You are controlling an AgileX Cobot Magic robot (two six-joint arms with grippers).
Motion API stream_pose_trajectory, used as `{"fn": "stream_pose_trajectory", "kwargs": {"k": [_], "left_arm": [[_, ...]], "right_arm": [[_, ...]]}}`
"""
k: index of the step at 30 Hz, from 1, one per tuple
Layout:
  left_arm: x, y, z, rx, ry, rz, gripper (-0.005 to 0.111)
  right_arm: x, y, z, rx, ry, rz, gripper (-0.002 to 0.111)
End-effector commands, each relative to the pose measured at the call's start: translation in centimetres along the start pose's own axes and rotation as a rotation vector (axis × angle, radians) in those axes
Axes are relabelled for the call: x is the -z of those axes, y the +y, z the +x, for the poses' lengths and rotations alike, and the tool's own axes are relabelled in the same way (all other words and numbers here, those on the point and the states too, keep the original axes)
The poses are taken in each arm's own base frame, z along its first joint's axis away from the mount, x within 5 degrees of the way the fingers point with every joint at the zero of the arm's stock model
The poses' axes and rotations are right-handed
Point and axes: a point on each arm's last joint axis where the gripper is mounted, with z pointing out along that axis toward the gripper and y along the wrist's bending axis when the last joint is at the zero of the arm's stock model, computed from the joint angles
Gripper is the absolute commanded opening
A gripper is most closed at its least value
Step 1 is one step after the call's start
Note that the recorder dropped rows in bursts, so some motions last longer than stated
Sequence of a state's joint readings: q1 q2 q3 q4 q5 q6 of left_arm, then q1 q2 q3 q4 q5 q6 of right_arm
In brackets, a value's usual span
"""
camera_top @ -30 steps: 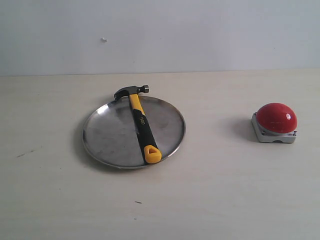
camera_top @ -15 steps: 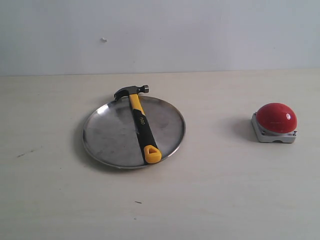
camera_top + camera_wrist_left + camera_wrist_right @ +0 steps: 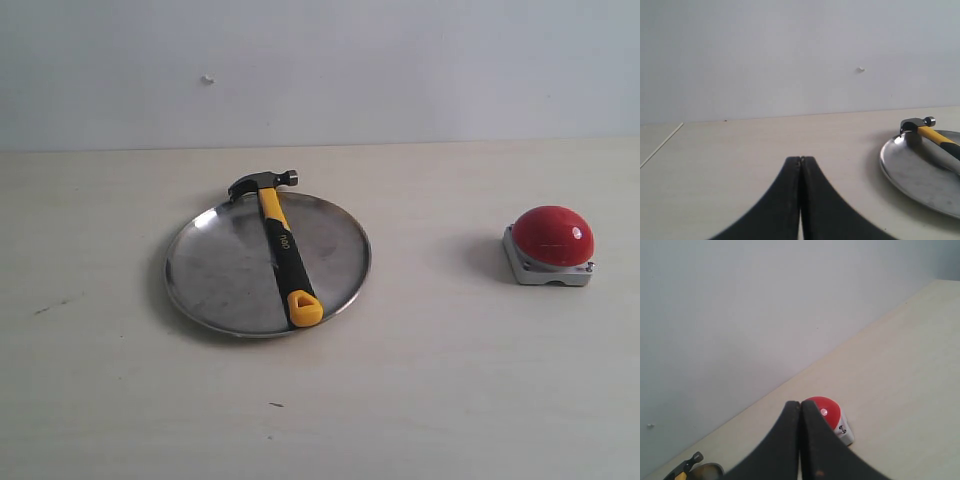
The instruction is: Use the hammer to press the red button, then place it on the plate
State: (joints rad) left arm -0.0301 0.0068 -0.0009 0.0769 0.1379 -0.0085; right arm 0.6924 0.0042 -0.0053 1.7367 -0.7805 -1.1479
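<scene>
Lying on plate: the hammer [image 3: 282, 250], flat across the plate [image 3: 215, 265]; dark metal head at the plate's 12 o'clock rim, jutting past it; yellow handle end on the 5 o'clock rim; black grip with white lettering facing up
Plate: round, shallow, shiny metal; sits on the table [image 3: 430, 380] at about 9 o'clock from the middle of the exterior view
Red button [image 3: 553, 235]: glossy dome on a square grey base; stands at 3 o'clock in the exterior view, well apart from the plate and hammer
Left gripper [image 3: 800, 160]: clenched; black jaws pressed tip to tip with only a seam between them; grasps no object; its wrist view shows the hammer head and part of the plate, both apart from the jaws
Right gripper [image 3: 800, 404]: clenched likewise, grasping no object; the red button shows just past its tips in its wrist view; how close it is cannot be told
Table: pale, matt; small dark marks toward 6 and 8 o'clock in the exterior view
Wall [image 3: 400, 70]: plain, pale; one small speck toward 11 o'clock
</scene>
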Motion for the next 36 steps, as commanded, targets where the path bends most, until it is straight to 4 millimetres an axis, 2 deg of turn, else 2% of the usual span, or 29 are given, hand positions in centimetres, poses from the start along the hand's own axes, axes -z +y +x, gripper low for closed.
{"fn": "stream_pose_trajectory", "kwargs": {"k": [1, 6, 14, 18, 23, 26, 36], "left_arm": [[0.0, 0.0, 0.0, 0.009, -0.004, 0.001, 0.000], [0.0, 0.0, 0.0, 0.009, -0.004, 0.001, 0.000], [0.0, 0.0, 0.0, 0.009, -0.004, 0.001, 0.000], [0.0, 0.0, 0.0, 0.009, -0.004, 0.001, 0.000], [0.0, 0.0, 0.0, 0.009, -0.004, 0.001, 0.000], [0.0, 0.0, 0.0, 0.009, -0.004, 0.001, 0.000], [0.0, 0.0, 0.0, 0.009, -0.004, 0.001, 0.000]], "right_arm": [[0.0, 0.0, 0.1, 0.011, -0.002, -0.013, 0.000], [0.0, -0.2, 0.0, 0.088, -0.014, 0.015, 0.000], [0.6, -0.4, -0.3, 0.051, -0.092, 0.107, 0.000], [0.8, 0.8, 0.0, 0.113, -0.089, 0.023, 0.000], [1.3, 4.1, 1.4, 0.413, -0.033, -0.315, 0.000], [1.7, 5.0, 2.1, 0.563, -0.025, -0.423, 0.000], [1.4, 4.6, 1.7, 0.507, -0.054, -0.317, 0.000]]}}
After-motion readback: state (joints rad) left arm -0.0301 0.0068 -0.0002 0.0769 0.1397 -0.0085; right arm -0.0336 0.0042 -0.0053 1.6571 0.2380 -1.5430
